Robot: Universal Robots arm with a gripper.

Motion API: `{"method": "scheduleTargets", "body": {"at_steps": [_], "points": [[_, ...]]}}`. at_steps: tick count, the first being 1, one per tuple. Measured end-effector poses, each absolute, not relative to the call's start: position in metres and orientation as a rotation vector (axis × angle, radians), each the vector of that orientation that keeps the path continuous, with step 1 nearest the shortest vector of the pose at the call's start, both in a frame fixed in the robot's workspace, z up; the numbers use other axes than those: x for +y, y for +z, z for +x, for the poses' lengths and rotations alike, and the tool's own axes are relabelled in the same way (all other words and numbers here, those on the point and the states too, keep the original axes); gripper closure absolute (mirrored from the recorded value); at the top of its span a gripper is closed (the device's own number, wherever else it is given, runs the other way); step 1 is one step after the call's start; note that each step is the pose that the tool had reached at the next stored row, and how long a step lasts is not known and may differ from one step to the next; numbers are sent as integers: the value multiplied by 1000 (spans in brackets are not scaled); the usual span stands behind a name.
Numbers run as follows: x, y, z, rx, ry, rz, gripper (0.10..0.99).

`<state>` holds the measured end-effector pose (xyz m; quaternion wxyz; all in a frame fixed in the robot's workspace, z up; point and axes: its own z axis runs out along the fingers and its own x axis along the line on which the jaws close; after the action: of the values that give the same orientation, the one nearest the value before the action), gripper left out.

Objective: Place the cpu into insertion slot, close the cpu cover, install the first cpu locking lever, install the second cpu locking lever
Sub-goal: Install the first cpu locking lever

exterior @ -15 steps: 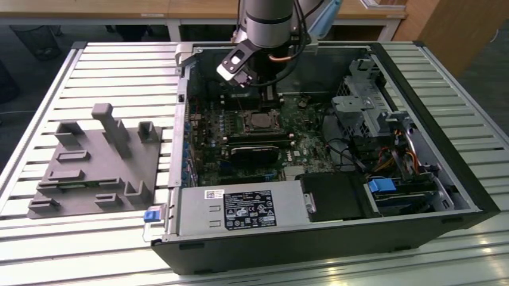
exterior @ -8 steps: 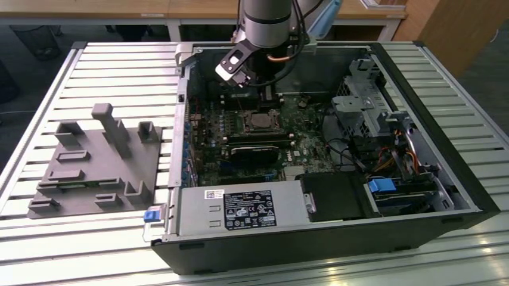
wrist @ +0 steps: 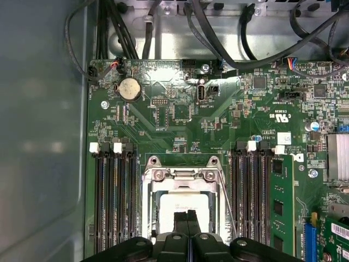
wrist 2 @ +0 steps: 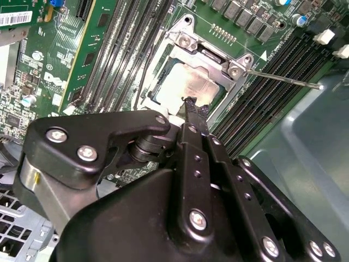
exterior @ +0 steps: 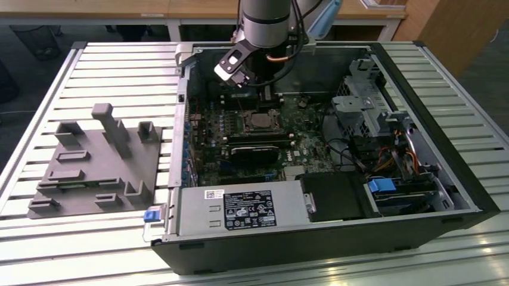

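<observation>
The cpu (wrist 2: 182, 82) lies in the insertion slot (wrist: 182, 188) on the green board, its pale metal top showing. The cpu cover (wrist 2: 210, 54) lies flat over it, and the chip shows through its square window. My gripper (wrist 2: 191, 102) is shut with nothing between its fingers, and its tips hang just over the near edge of the cpu (wrist: 182, 204). A thin locking lever (wrist 2: 283, 79) sticks out sideways over the memory slots. Another lever (wrist 2: 146, 68) runs along the opposite side of the socket. In the exterior view the gripper (exterior: 265, 102) reaches down into the case above the socket (exterior: 258, 121).
Long black memory slots (wrist: 114, 202) flank the socket, and one holds a green module (wrist: 278, 204). Cables (wrist: 218, 38) cross the case wall behind the board. A grey fixture (exterior: 95, 161) stands on the slatted table at the exterior view's left. The power supply (exterior: 238, 208) fills the case's near side.
</observation>
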<state>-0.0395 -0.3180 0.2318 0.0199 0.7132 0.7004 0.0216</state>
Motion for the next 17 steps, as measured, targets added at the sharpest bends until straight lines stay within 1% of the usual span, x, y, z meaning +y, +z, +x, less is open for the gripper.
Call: {"method": "scheduleTargets", "body": {"at_steps": [7, 17], "points": [[-318, 243, -40, 2173, 66, 2213, 980], [-318, 273, -40, 2174, 64, 2214, 980]]}}
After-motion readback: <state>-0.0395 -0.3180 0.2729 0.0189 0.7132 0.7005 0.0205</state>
